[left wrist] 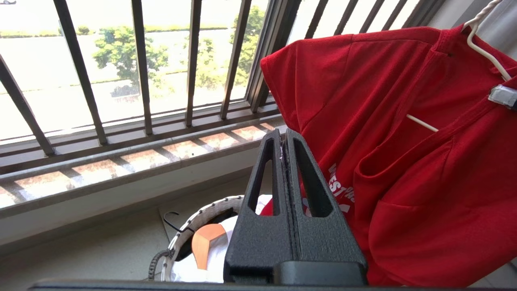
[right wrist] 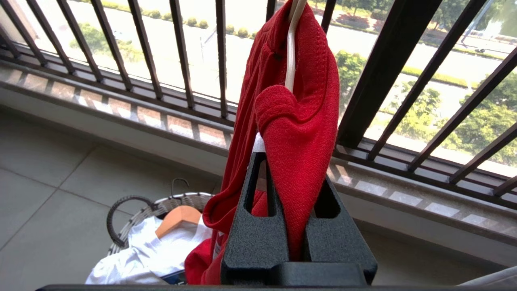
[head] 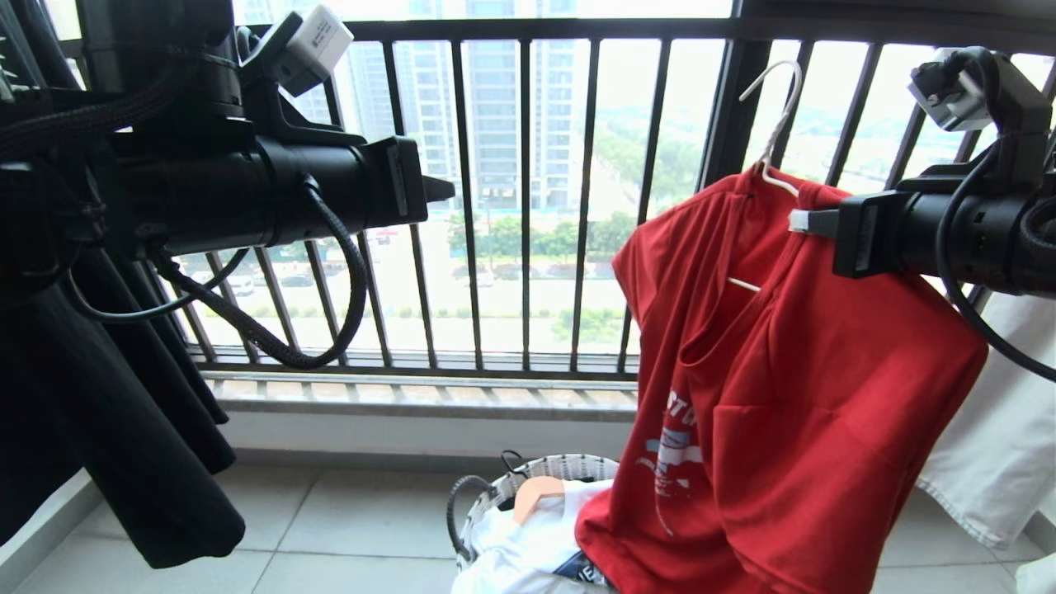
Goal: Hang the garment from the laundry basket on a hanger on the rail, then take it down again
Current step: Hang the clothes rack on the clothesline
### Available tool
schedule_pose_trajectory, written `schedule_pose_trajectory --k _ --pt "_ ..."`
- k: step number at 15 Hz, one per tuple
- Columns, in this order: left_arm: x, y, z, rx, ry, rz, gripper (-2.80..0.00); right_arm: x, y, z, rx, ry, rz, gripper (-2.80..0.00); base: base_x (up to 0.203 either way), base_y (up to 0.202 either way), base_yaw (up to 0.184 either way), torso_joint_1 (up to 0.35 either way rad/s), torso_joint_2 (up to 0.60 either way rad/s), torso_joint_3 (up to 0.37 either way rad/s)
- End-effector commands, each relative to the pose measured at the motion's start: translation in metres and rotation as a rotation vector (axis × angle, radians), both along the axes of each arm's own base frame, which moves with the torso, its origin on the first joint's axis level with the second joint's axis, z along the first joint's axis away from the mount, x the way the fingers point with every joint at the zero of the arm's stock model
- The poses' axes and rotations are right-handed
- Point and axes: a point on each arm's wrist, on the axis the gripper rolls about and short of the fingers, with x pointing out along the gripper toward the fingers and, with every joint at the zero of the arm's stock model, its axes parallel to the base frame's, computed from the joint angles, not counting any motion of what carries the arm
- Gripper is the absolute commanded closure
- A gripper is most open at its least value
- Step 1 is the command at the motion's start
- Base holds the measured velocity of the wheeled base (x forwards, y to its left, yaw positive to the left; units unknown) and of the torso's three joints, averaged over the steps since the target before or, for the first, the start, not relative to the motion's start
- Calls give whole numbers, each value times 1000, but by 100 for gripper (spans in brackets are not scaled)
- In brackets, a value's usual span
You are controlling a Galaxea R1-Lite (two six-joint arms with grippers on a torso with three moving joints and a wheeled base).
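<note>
The red garment hangs on the white wire hanger, whose hook stands free in front of the window bars. My right gripper comes in from the right and is shut on the garment's shoulder where the hanger wire runs; in the right wrist view red cloth is pinched between the fingers. The garment's hem trails into the laundry basket on the floor. At upper left my left gripper is shut and empty, apart from the garment. The rail is out of view.
Dark window railing bars and a stone ledge run behind everything. A black garment hangs at the left and white cloth at the right. In the basket lie a white printed garment and a wooden hanger.
</note>
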Motion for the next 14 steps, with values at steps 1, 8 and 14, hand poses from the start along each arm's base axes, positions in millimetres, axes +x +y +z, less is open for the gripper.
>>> schedule_pose_trajectory --k 1,8,14 --pt "-19 11 5 -13 -21 2 0 -31 -10 12 9 -67 4 0 0 0 0 107 -549 -354" --pt "-91 60 -7 -25 -46 135 0 -105 -36 15 15 -104 4 0 0 0 0 117 -480 -323" --pt "-136 87 2 -44 -160 218 0 -143 -49 10 15 -107 0 0 0 0 0 178 -478 -306"
